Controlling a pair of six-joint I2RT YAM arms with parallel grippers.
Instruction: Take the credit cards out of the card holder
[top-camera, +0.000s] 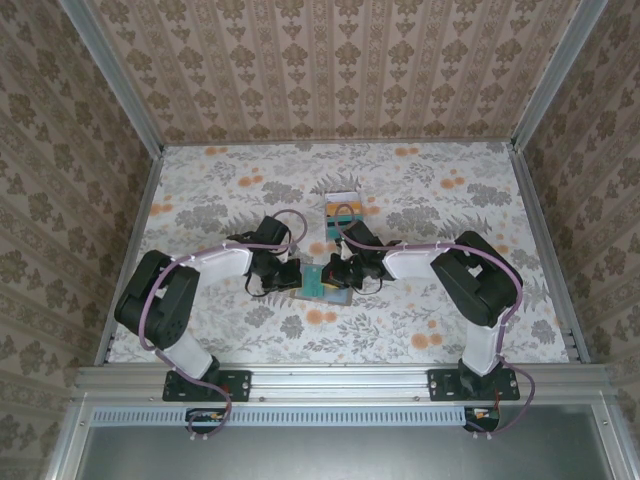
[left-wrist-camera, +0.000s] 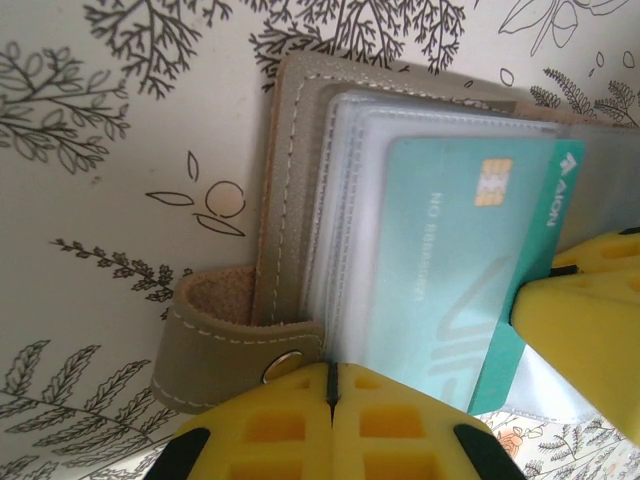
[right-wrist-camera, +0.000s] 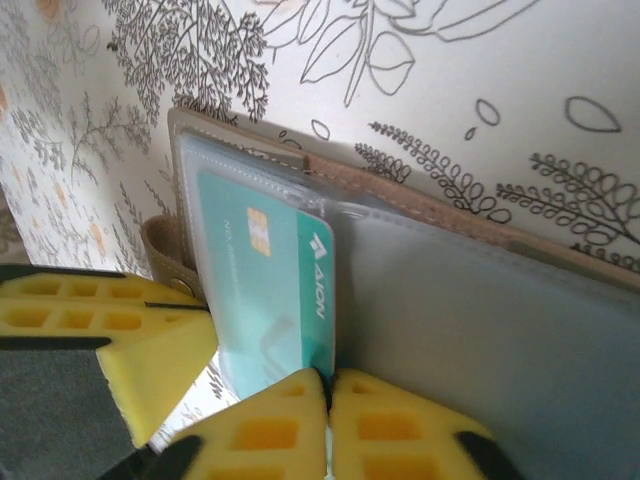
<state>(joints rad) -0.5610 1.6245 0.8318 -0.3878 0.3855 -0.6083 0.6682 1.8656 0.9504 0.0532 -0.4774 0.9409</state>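
1. Near the middle of the flower-printed table (top-camera: 420, 190): an olive-grey stitched leather card holder (top-camera: 338, 296), lying flat and spread open between the left arm (top-camera: 215, 262) and the right arm (top-camera: 420, 262).
2. From the left wrist: tan inner leather on the card holder (left-wrist-camera: 300, 200), and a short closing strap (left-wrist-camera: 220, 340) with a metal snap, curled up at one corner.
3. Over that panel, a fanned stack of clear plastic sleeves (left-wrist-camera: 345, 200).
4. In the top sleeve, a teal plastic card (left-wrist-camera: 440, 260), rectangular, with a gold chip and white lettering. Partly slid out past the sleeve's edge, on the side toward the right fingers (left-wrist-camera: 580, 320).
5. Left fingers (left-wrist-camera: 270, 430): yellow, ribbed, pressed together with no gap, tips touching the card holder's near edge just beside the snap. Impossible to tell whether a sleeve or a leather layer is caught between them.
6. Right fingers, from their own wrist (right-wrist-camera: 390, 430): also yellow, pressed together on the outer edge of the teal plastic card (right-wrist-camera: 265, 280), pinching it where it juts from the sleeve.
7. Also from the right wrist: a pale blue-grey lining panel (right-wrist-camera: 480, 320) stretching away beside the card, and the left fingers (right-wrist-camera: 110, 330) close on the card's other side, by the strap.
8. Farther back on the table, apart from the card holder: a small white-rimmed box (top-camera: 342, 212) with teal and orange contents.
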